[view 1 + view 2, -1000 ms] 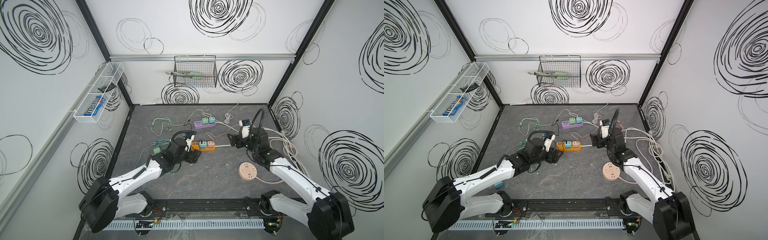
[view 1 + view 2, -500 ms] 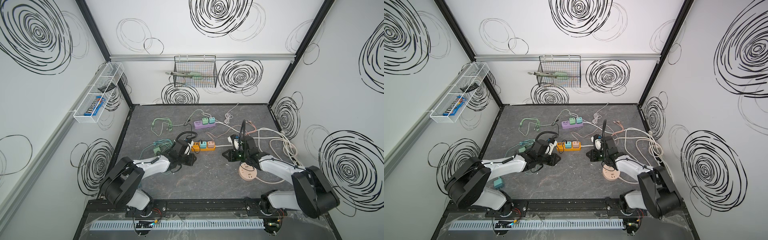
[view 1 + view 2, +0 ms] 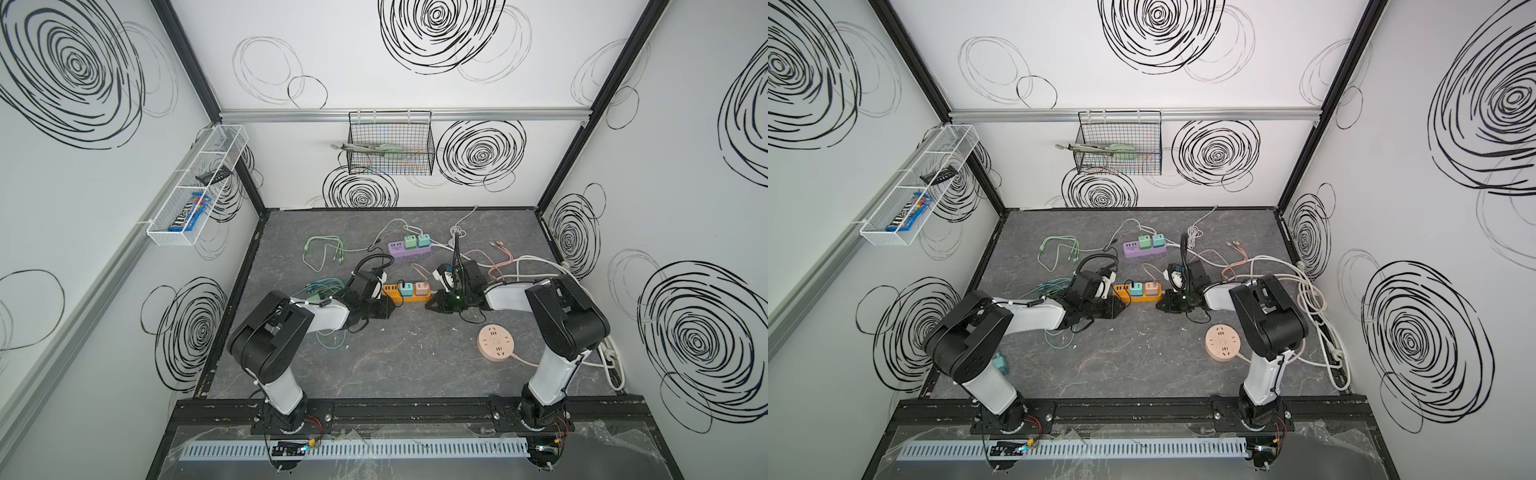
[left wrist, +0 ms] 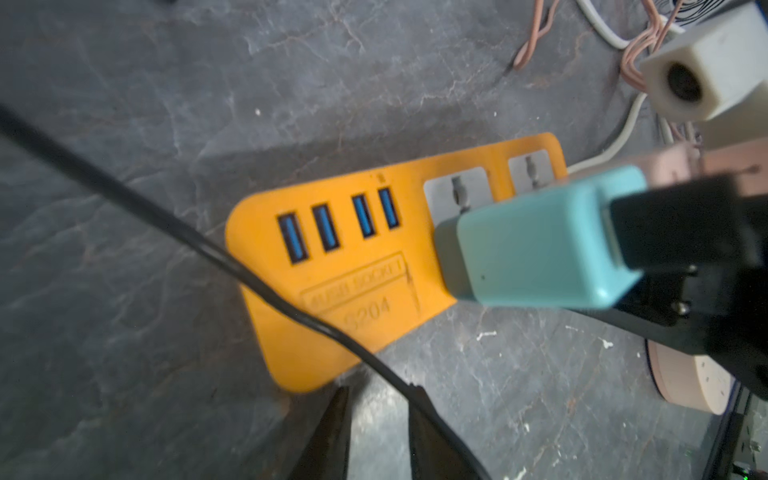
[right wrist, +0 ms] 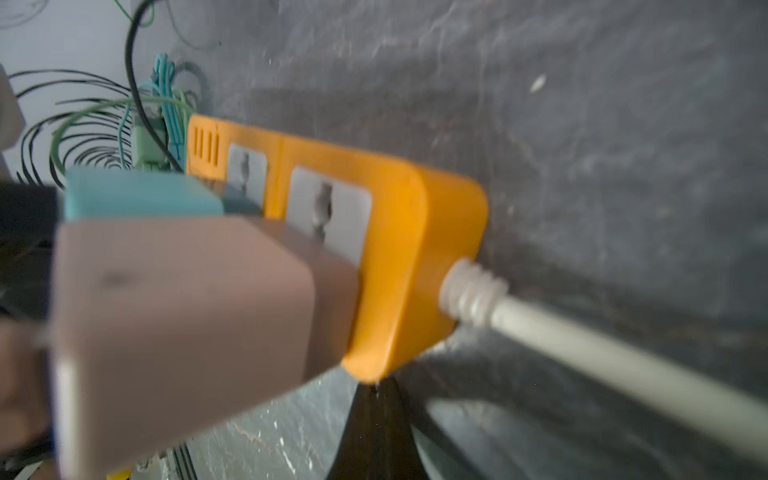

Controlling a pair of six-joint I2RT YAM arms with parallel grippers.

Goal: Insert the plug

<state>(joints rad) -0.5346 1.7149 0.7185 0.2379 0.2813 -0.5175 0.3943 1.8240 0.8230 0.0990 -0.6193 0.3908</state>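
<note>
Grey counter beneath me: my left fingers stand slightly apart, empty, my right fingers pressed together, flanking the orange power strip. Beyond them, its sockets hold the teal plug and pink plug.

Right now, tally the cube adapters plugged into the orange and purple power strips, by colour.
Teal: 2, a teal adapter on the orange strip and a second teal adapter on the purple strip
Pink: 1, the pink adapter on the orange strip
Green: 1, the green adapter on the purple strip
Total: 4
</note>
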